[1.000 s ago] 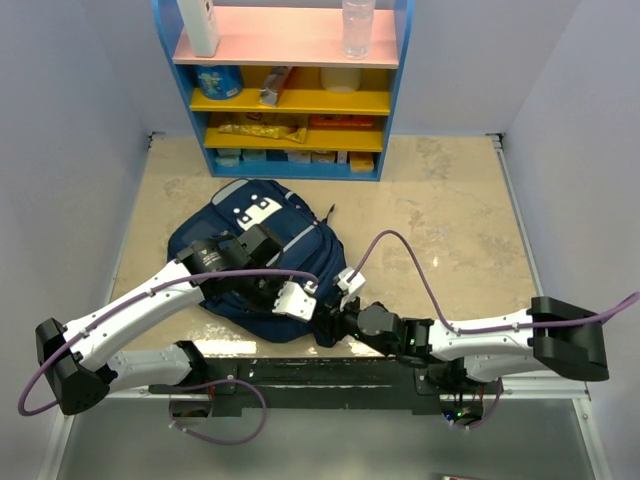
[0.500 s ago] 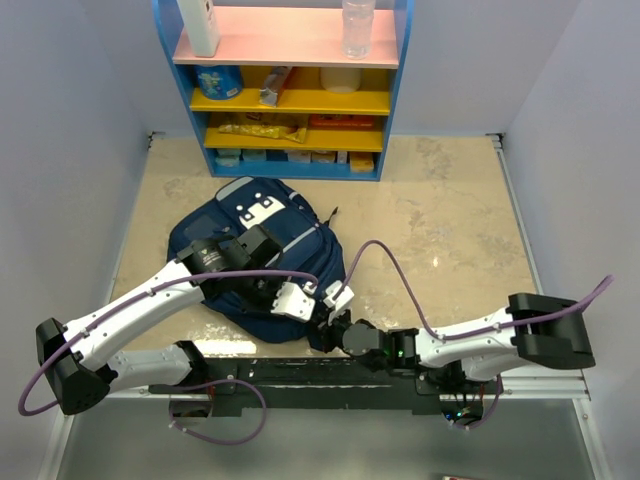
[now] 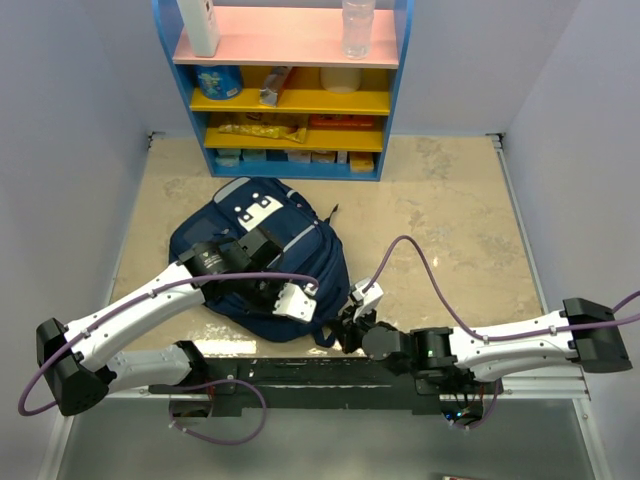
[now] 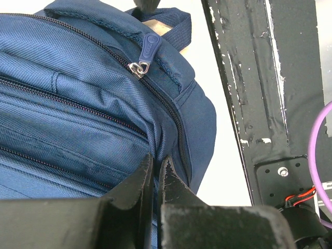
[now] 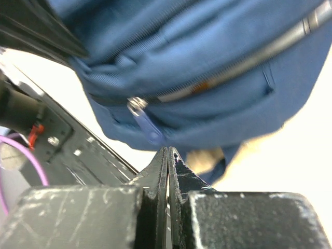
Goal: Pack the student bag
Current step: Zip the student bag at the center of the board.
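Pinching nothing, the right gripper (image 5: 167, 150) has its fingers pressed flat together, and the zipper pull (image 5: 147, 124) hangs just beyond their tips, untouched. The left gripper (image 4: 155, 162) is nearly closed too, and as far as its wrist view shows, it nips a fold of fabric beside a zip track on the student bag (image 3: 305, 260).

The bag lies flat on the table, left of centre and towards the near edge, with its near right corner by the right claw. Every zip in view looks closed.

My reading is that the step in hand is opening the bag so it can be packed, and the pull is not yet caught. The next move calls for the right fingers to spread, line up on the pull, close on it and draw it along the track while the left claw holds the cloth taut.

Outward from there, the table (image 3: 450, 220) is marbled beige, with a black rail (image 3: 300, 372) along its near edge. A blue shelf unit (image 3: 397, 90) with pink and yellow boards, holding bottles and packets, stands at the far side. Pale walls close in the room.
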### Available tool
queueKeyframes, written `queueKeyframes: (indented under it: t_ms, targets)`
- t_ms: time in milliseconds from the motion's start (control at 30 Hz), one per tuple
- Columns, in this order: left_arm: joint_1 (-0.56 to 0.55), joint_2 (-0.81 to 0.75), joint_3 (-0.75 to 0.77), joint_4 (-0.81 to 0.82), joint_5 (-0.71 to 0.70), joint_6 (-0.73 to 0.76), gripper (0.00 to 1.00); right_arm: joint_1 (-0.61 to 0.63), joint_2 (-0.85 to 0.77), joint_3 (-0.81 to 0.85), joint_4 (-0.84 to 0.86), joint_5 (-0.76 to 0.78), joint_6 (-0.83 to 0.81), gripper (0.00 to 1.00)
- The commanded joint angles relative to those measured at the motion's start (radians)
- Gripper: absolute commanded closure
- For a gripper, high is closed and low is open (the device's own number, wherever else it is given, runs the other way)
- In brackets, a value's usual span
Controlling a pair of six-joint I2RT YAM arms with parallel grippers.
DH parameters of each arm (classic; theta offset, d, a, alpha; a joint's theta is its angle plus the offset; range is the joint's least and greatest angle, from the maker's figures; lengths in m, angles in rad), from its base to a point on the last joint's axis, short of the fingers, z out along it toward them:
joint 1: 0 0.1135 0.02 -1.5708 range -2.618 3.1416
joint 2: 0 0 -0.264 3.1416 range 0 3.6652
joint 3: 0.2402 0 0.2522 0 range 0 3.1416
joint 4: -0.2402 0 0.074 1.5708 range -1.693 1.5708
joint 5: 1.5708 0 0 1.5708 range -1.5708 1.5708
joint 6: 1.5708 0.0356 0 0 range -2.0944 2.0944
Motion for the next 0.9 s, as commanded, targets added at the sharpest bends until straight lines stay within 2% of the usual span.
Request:
queueKeyframes:
  t_ms: [0, 100, 233, 267, 300, 367, 567, 700, 867]
  targets:
    - [0.002, -0.027, 0.008, 0.062, 0.019, 0.027, 0.99, 0.002, -0.006, 0.022, -0.132, 0.054, 0.124, 1.0]
    - [0.001, -0.029, 0.016, 0.053, 0.021, 0.029, 0.99, 0.003, -0.016, 0.039, -0.163, 0.089, 0.133, 1.0]
    - [0.002, -0.035, 0.014, 0.053, 0.021, 0.029, 0.99, 0.002, -0.041, 0.032, -0.034, 0.014, -0.043, 1.0]
    - [0.002, -0.035, 0.014, 0.053, 0.023, 0.029, 0.99, 0.002, -0.041, 0.035, -0.023, 0.008, -0.056, 0.82]
    - [0.002, -0.035, 0.014, 0.055, 0.024, 0.027, 0.99, 0.002, -0.03, 0.039, -0.008, 0.006, -0.089, 0.71]
    - [0.001, -0.036, 0.016, 0.055, 0.027, 0.027, 0.99, 0.003, -0.02, 0.045, 0.009, 0.008, -0.117, 0.6]
    - [0.002, -0.039, 0.017, 0.052, 0.029, 0.026, 0.99, 0.002, 0.053, 0.073, 0.116, -0.034, -0.235, 0.39]
    - [0.002, -0.043, 0.02, 0.052, 0.029, 0.024, 0.99, -0.001, 0.115, 0.093, 0.155, -0.06, -0.266, 0.36]
    - [0.002, -0.041, 0.028, 0.05, 0.035, 0.023, 0.99, -0.039, 0.184, 0.114, 0.146, -0.055, -0.264, 0.37]
